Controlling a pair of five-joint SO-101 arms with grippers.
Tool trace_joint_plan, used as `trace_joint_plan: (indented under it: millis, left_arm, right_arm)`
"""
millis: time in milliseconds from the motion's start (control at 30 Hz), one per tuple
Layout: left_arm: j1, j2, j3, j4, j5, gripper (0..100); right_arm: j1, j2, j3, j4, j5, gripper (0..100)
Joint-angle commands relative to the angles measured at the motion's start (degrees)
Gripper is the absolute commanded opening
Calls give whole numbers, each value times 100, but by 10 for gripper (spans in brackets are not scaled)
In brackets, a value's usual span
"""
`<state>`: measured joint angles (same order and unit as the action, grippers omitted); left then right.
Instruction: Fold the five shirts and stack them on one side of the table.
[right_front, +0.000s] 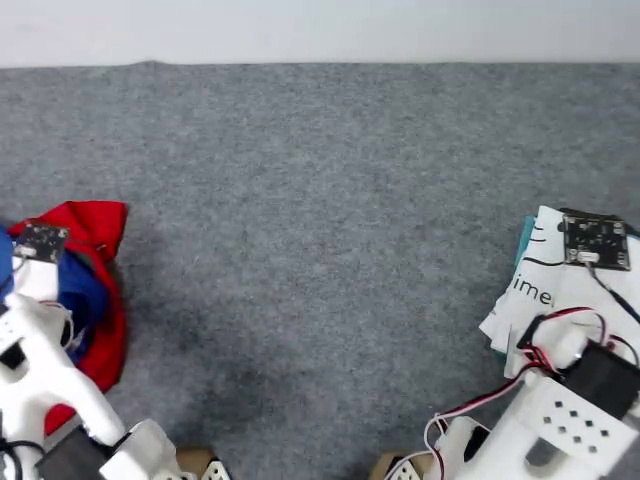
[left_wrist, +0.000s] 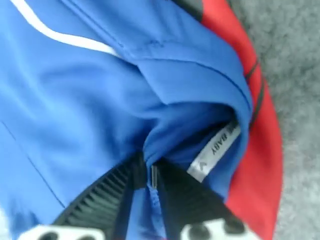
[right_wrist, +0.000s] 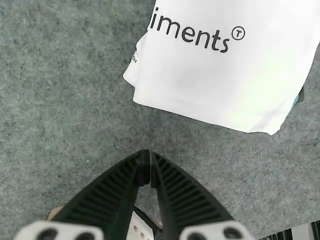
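A blue shirt (left_wrist: 100, 100) lies bunched on top of a red shirt (left_wrist: 255, 150) at the table's left edge. My left gripper (left_wrist: 148, 171) is shut on a fold of the blue shirt near its collar label. From above, the left arm covers much of the red shirt (right_front: 98, 225) and the blue shirt (right_front: 88, 290). At the right edge a folded white shirt (right_front: 545, 295) with black print rests on a teal one (right_front: 522, 242). My right gripper (right_wrist: 149, 159) is shut and empty over bare table, just short of the white shirt (right_wrist: 225, 70).
The grey felt table (right_front: 320, 200) stretches wide between the two piles. A pale wall runs along the far edge. Red and white cables (right_front: 545, 345) loop over the right arm above the white shirt.
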<state>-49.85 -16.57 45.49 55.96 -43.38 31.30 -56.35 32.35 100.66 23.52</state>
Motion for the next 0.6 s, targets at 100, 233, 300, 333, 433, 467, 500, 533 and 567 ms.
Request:
trace_joint_plan:
  millis: [100, 233, 300, 333, 433, 467, 500, 533, 567]
  left_arm:
    - [9, -730, -1226, 844, 791, 3]
    - [255, -1556, -1991, 1336, 1749, 4]
    - [545, -1908, -2352, 1600, 2180, 4]
    - [738, -2066, -2519, 1723, 2374, 4]
    - [1451, -2462, -2949, 2013, 2954, 4]
    - [1741, -2549, -3055, 2075, 3103, 4]
    - [2048, -2620, -3134, 2127, 3270, 4]
    - [2391, -2655, -3187, 2163, 3420, 4]
    - [2760, -2681, -3196, 2163, 3578, 4]
  right_arm:
    - [57, -110, -18, 233, -70, 15]
    - [57, -110, -18, 233, -70, 15]
    - [57, -110, -18, 233, -70, 15]
    - [57, -110, -18, 233, -70, 15]
    - [57, -110, -18, 233, -70, 15]
    - [57, -110, -18, 233, -70, 15]
    - [57, -110, -18, 233, -70, 15]
    - [57, -110, -9, 233, -70, 15]
    - [57, -110, -9, 233, -70, 15]
